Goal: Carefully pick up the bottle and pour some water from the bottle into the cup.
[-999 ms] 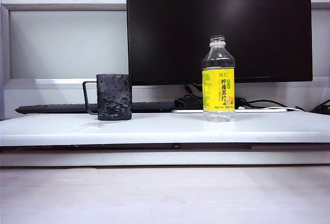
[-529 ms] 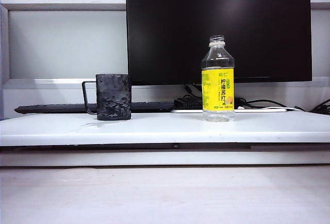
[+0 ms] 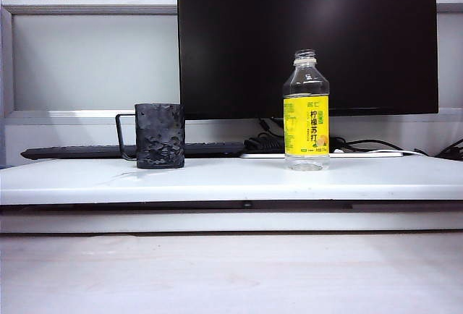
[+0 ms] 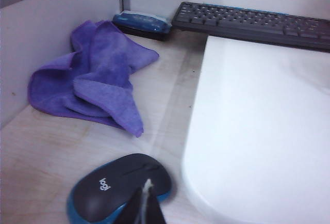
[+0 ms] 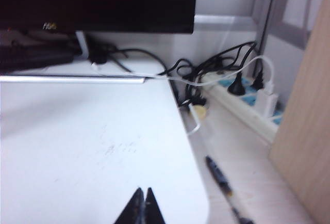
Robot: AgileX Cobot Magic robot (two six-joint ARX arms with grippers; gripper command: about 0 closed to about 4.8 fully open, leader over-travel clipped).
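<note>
The left gripper (image 4: 146, 206) hangs fingers together above a mouse (image 4: 119, 188), near a purple cloth (image 4: 93, 82). The right gripper (image 5: 142, 206), also closed, hovers over the white board's (image 5: 77, 141) corner. The bottle (image 3: 306, 111) and cup (image 3: 160, 136) stand upright, well apart, before the monitor (image 3: 307, 39).

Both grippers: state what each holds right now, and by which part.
Nothing is held. The left gripper is shut over the mouse; the right gripper is shut above the white board. The bottle stands untouched.
</note>
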